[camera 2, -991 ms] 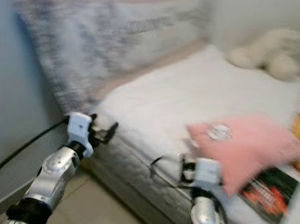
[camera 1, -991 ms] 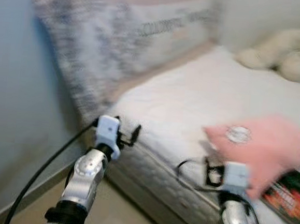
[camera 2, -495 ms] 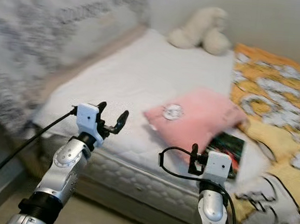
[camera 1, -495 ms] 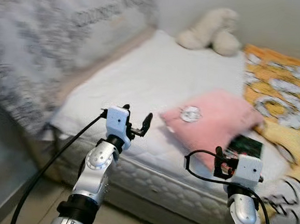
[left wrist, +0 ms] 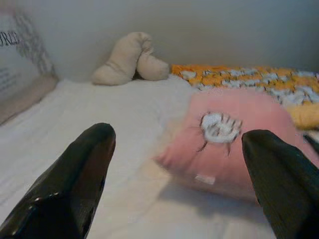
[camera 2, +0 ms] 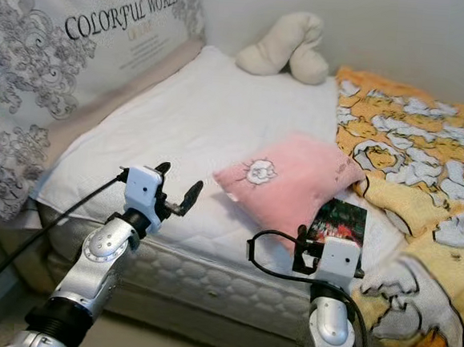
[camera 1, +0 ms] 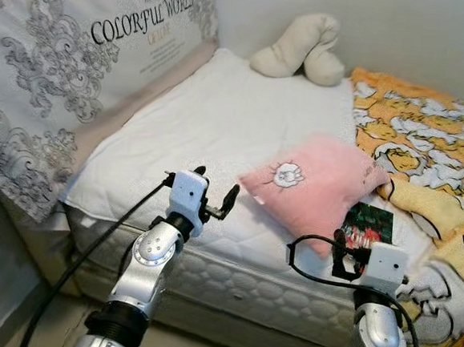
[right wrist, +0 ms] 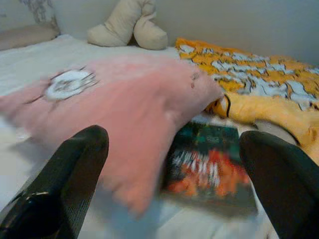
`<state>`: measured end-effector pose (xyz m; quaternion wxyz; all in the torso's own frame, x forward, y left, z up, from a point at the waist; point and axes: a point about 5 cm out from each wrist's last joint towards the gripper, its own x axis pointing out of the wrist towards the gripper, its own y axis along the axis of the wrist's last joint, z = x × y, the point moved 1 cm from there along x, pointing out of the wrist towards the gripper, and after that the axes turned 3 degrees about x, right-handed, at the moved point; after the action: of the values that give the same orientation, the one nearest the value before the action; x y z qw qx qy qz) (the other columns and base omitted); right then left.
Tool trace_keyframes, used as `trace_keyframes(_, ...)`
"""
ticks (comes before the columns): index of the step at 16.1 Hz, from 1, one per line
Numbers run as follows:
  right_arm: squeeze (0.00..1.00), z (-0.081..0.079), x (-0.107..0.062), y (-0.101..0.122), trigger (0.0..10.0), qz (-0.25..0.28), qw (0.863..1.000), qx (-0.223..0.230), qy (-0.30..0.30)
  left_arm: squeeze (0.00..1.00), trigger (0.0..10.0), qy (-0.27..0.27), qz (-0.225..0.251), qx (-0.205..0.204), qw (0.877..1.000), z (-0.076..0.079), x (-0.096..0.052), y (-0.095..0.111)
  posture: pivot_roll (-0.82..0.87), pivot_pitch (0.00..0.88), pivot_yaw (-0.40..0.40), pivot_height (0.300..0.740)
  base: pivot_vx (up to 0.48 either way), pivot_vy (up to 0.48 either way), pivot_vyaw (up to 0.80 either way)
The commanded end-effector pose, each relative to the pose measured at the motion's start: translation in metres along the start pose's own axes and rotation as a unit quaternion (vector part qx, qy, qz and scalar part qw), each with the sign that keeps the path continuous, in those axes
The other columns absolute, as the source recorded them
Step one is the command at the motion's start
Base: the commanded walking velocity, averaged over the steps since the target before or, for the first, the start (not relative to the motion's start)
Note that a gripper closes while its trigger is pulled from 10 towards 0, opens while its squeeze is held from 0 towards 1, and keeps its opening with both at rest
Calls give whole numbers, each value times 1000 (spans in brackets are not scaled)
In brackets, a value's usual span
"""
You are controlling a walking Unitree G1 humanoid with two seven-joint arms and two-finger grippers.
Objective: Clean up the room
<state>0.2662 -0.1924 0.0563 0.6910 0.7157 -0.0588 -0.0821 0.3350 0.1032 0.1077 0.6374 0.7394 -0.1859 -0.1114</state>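
A pink pillow [camera 1: 319,188] with a white patch lies in the middle of the white mattress [camera 1: 220,116]. Partly tucked under its near corner is a dark book [camera 1: 370,226] with a red and green cover. My left gripper [camera 1: 217,190] hovers open over the mattress's near edge, left of the pillow; the left wrist view has the pink pillow [left wrist: 234,134] between its fingers. My right gripper [camera 1: 353,249] is open just short of the book, and the book [right wrist: 209,169] lies ahead of its spread fingers.
A cream plush [camera 1: 298,54] rests at the far edge by the wall. An orange patterned blanket [camera 1: 427,149] covers the bed's right side and hangs over the front. A large grey patterned pillow [camera 1: 63,72] leans at the left. Tiled floor [camera 1: 52,320] lies below.
The whole picture has swung right and sharpened, so the camera turned toward the bed. Both arms keep about the same raised pose, with the grippers open.
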Motion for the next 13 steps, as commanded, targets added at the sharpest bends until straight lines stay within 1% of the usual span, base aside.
trace_keyframes(1, 0, 0, -2, -3, 10000, -10, 1000, 7, 0, 0, 10000, -6, -15, 5, 1000, 3, 2, -3, 98, 0, -26, 740, 0, 480, -681)
trace_keyframes(3, 0, -1, -1, -3, 10000, -6, 1000, 10, 6, 0, 10000, -8, -36, 28, 999, 5, 5, -7, 97, 0, -23, 740, 0, 0, 0)
trace_keyframes(4, 0, -3, -1, -4, 10000, -13, 1000, -5, 11, 0, 10000, -6, -32, 20, 999, 4, 5, -7, 94, 0, -21, 740, 0, 0, 0)
trace_keyframes(5, 0, -5, 0, -5, 10000, -18, 1000, -1, 17, 0, 10000, 1, -23, 10, 1000, 1, 4, -5, 90, 0, -18, 740, 0, 0, -763)
trace_keyframes(6, 0, -5, 0, -5, 10000, -17, 1000, 1, 17, 0, 10000, 5, -24, 11, 1000, 1, 4, -6, 89, 0, -17, 740, 0, 0, -756)
trace_keyframes(7, 0, -5, 0, -3, 10000, -10, 1000, -5, 20, 0, 10000, 17, -27, 4, 999, 0, 4, -7, 84, 0, -13, 740, 0, 0, -744)
trace_keyframes(8, 0, -5, 0, -1, 10000, -1, 1000, -11, 22, 0, 10000, 34, -26, 0, 999, -2, 4, -7, 82, 0, -13, 740, 0, 0, 0)
trace_keyframes(9, 0, -5, 1, 1, 10000, 4, 1000, -16, 26, 0, 10000, 59, -23, -13, 998, -6, 2, -8, 82, 0, -13, 740, 0, 0, 0)
trace_keyframes(10, 0, -5, 1, 3, 10000, 13, 999, -19, 30, 0, 10000, 66, -13, -28, 997, -7, 0, -6, 86, 0, -16, 740, 244, 0, 0)
trace_keyframes(11, 0, -3, -1, 7, 10000, 26, 999, -9, 23, 0, 10000, 70, -4, -30, 997, -7, -2, -4, 90, 0, -20, 740, 480, 0, 0)
trace_keyframes(12, 0, 0, -2, 6, 10000, 25, 1000, 6, 12, 0, 10000, 70, -7, -30, 997, -5, -3, -5, 92, 0, -20, 740, 480, 0, 0)
trace_keyframes(13, 0, 0, -2, 4, 10000, 21, 1000, 9, 12, 0, 10000, 68, -10, -26, 997, -3, -2, -6, 93, 0, -20, 740, 480, 0, 0)
